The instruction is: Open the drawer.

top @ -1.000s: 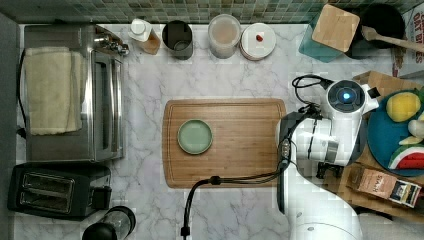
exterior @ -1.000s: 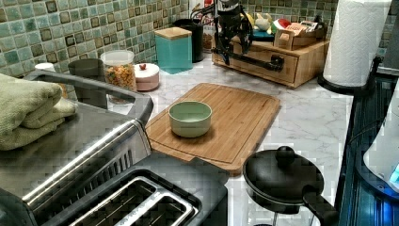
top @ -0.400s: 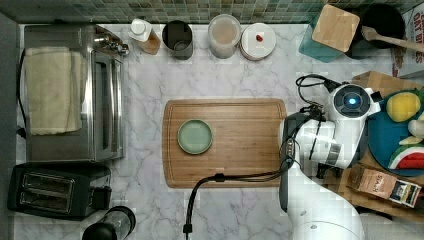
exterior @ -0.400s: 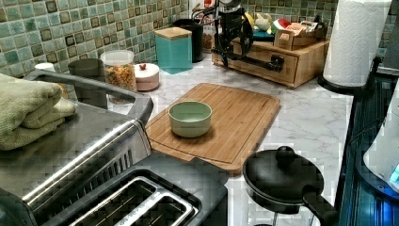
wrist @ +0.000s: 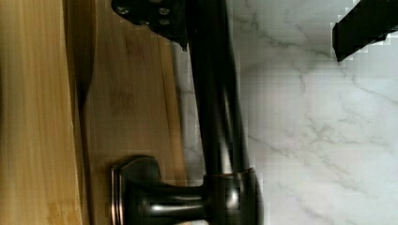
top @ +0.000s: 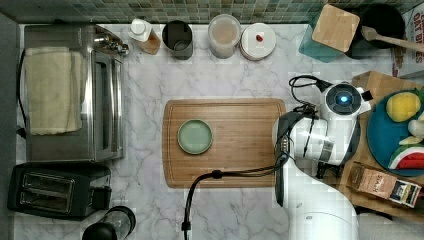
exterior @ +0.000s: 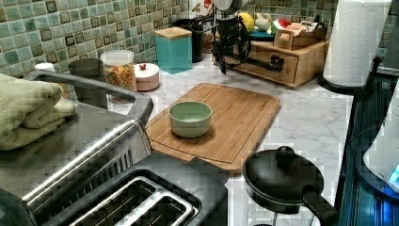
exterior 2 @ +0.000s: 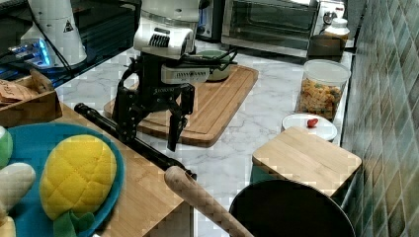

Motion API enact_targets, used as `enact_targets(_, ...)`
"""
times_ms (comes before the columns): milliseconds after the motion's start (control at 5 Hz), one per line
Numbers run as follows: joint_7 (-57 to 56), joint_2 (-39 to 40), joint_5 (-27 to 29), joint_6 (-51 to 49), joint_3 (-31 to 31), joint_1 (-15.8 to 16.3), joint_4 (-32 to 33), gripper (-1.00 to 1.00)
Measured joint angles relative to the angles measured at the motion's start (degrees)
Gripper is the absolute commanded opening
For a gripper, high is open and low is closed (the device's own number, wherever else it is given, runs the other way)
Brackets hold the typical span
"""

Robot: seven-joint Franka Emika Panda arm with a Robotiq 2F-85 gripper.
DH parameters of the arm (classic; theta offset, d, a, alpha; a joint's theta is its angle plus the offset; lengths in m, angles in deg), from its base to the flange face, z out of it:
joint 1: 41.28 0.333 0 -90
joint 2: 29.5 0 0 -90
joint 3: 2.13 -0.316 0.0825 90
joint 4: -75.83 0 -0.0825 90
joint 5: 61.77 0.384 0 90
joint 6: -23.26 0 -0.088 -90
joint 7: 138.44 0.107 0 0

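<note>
The drawer [exterior: 287, 66] is the front of a light-brown wooden box at the left view's far right, and it looks shut flush with the box. Its long black bar handle [exterior 2: 148, 148] runs across the front on brackets [wrist: 155, 197]. My gripper [exterior 2: 150, 140] is open and straddles the handle, one finger [exterior 2: 129, 121] on each side of the bar. In the wrist view the bar [wrist: 216, 93] lies close to one fingertip [wrist: 150, 14], and the other fingertip [wrist: 363, 28] stands well apart over the marble. In the left view the gripper [exterior: 233, 59] hangs in front of the drawer.
A wooden cutting board [top: 240, 165] with a green bowl [top: 195, 136] lies beside the arm [top: 320, 145]. A blue plate [exterior 2: 29, 143] of toy fruit sits on the box. A black pot [exterior 2: 286, 212] with a wooden spoon, a teal canister [exterior: 174, 47] and jars stand nearby.
In the top view the wrist has shifted slightly over the drawer's front. The drawer and the bowl have not moved.
</note>
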Motion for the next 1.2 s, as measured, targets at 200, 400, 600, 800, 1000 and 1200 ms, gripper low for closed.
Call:
enact_targets(200, -0.03, 0.46, 1.31, 0.03, 0.00, -0.20, -0.34, 1.00)
enact_targets(400, -3.94, 0.43, 4.78, -2.80, -1.25, -1.26, -1.57, 1.00)
enact_targets(600, -4.92, 0.43, 8.80, -3.36, -2.27, -1.68, -2.01, 1.00)
enact_targets(800, -2.43, 0.71, 8.93, -3.36, -2.26, -0.39, -2.01, 1.00)
enact_targets(1000, 0.28, 1.30, 11.09, -3.44, -1.82, 2.38, -2.69, 1.00)
enact_targets(1200, 7.68, 1.66, 11.03, -3.97, -1.83, 5.70, -3.02, 1.00)
